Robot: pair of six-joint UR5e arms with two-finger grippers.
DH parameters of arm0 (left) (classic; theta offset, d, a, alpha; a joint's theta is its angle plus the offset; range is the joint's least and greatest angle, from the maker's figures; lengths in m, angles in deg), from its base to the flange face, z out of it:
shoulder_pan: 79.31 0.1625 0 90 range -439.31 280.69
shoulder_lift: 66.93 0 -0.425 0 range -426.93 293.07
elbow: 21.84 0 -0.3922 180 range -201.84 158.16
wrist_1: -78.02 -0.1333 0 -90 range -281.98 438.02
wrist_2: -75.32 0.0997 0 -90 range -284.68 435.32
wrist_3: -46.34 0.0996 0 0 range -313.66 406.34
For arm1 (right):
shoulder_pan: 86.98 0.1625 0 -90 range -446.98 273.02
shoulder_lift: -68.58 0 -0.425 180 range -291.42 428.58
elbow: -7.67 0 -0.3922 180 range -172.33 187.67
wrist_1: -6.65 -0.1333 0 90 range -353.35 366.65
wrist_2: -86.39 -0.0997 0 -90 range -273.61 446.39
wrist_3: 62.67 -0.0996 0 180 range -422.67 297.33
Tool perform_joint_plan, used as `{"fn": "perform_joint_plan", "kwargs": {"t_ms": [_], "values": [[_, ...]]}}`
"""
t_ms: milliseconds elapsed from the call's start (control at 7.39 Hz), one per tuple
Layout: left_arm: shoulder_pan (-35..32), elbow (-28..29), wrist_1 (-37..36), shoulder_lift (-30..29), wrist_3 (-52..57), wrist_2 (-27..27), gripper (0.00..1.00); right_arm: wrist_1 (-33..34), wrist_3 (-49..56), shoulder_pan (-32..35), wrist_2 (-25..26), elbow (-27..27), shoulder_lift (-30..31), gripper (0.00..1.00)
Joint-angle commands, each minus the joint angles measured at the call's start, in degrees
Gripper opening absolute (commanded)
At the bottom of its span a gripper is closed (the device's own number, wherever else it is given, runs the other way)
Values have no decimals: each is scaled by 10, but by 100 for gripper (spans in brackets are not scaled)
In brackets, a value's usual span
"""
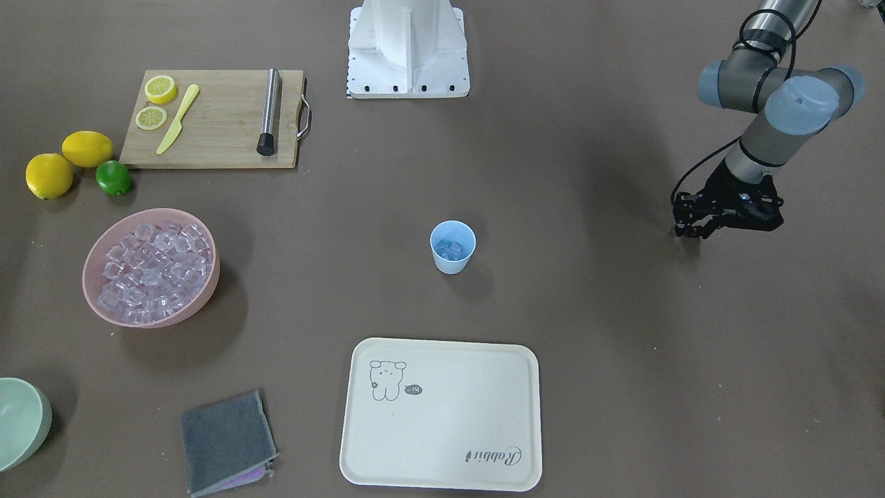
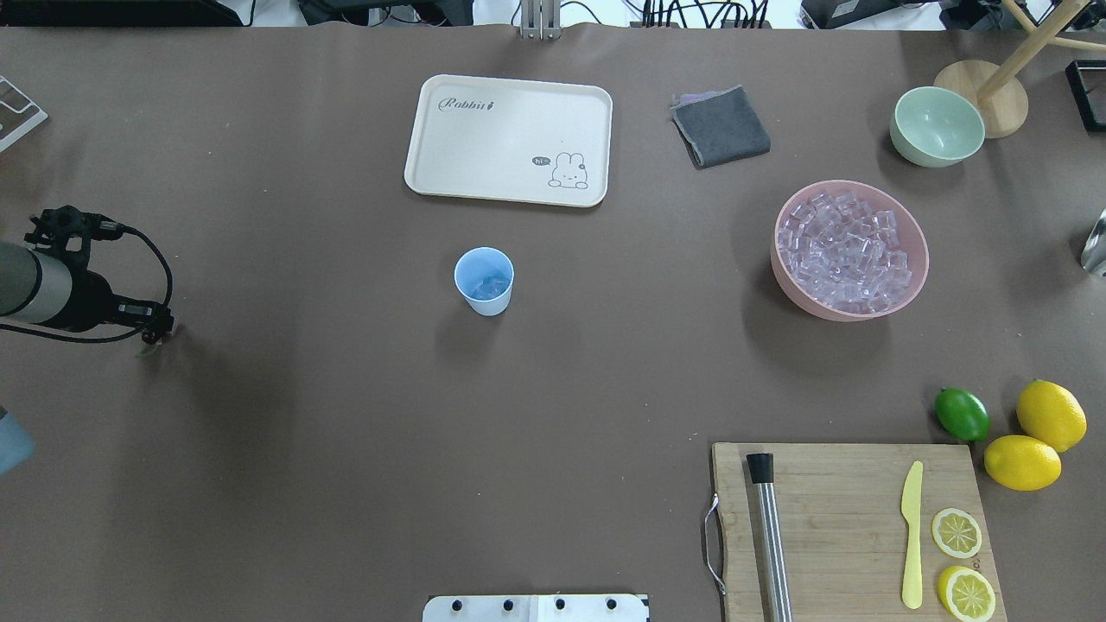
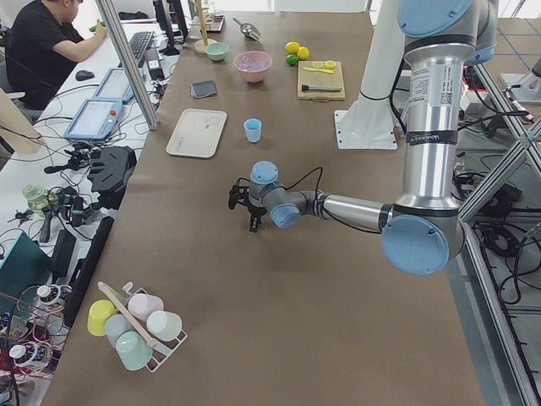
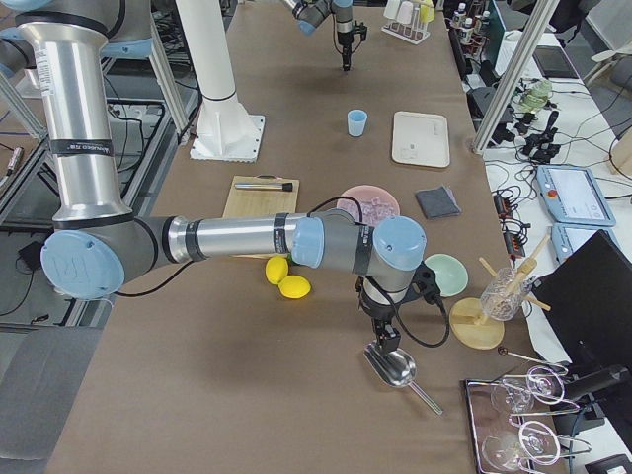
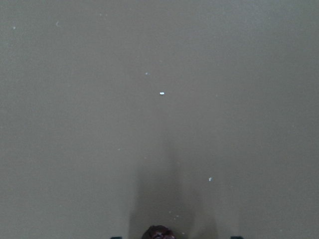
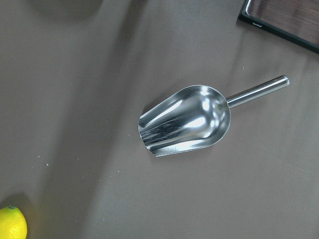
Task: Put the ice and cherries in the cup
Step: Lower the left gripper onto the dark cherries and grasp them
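The light-blue cup (image 1: 453, 247) stands mid-table with a few ice cubes (image 1: 453, 251) in it; it also shows in the overhead view (image 2: 484, 281). More ice (image 1: 152, 270) fills the pink bowl (image 1: 211, 280). My left gripper (image 1: 691, 232) hangs low over bare table far from the cup, closing on the cherries (image 5: 157, 233), which show dark red at the bottom edge of the left wrist view. My right gripper (image 4: 383, 341) shows only in the exterior right view, just above a steel scoop (image 6: 187, 119) lying on the table; I cannot tell if it is open.
A cream tray (image 1: 442, 415), a grey cloth (image 1: 227, 443) and a pale green bowl (image 1: 21, 422) lie on the operators' side. A cutting board (image 1: 214, 117) holds lemon slices, a yellow knife and a steel muddler (image 1: 269, 111). Two lemons (image 1: 69, 162) and a lime (image 1: 113, 178) sit beside it.
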Motion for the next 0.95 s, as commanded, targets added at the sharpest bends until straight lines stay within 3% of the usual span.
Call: {"fn": "perform_joint_plan", "kwargs": {"t_ms": [0,541,812], "values": [[0,-1,0,-3,0,3,40,0,0,-1,1,-1,-1,100],[-7,-12,-4,-3,4,-12,36,0,0,1,0,1,0,100],[-23,-46,-68,-24,4,-46,36,0,0,-1,0,1,0,100]]}}
